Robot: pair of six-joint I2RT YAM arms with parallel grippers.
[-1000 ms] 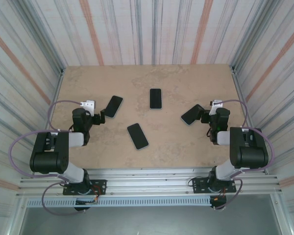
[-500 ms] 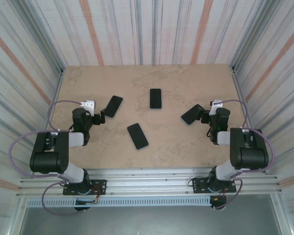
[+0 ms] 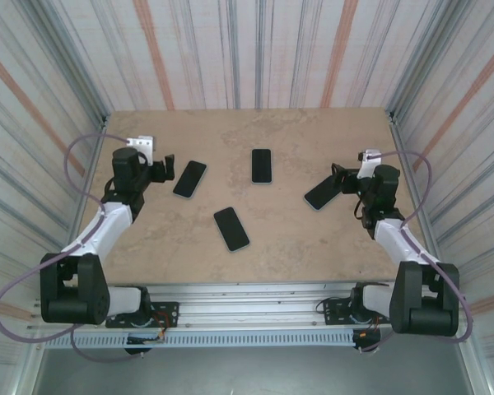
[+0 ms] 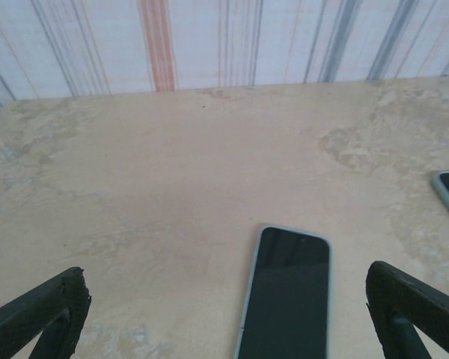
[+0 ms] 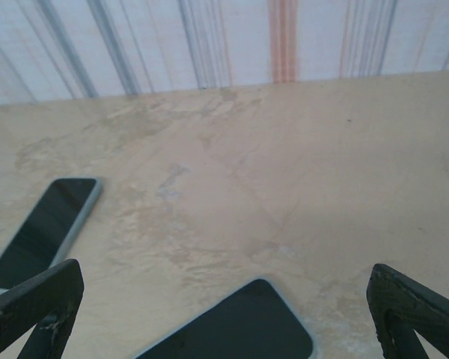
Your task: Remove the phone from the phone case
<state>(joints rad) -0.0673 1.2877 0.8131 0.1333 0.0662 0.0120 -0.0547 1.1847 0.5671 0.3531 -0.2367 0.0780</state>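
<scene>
Both arms reach out over the tan table. The left gripper hovers with its jaws spread wide and nothing between them. In its wrist view the 2 dark fingertips frame mostly bare tabletop. The left phone lies flat, screen up, just ahead of that gripper and off toward its right finger, touching neither finger. A pale phone case rims its edge, so the phone is not yet out.

The right gripper is also fully open and empty. The right phone lies flat directly in front of it, between the lines of its fingers, well below the tips.

2 more phones lie between the grippers. The middle phone sits between them, well apart from each, and the near phone lies back toward the arm bases.
</scene>
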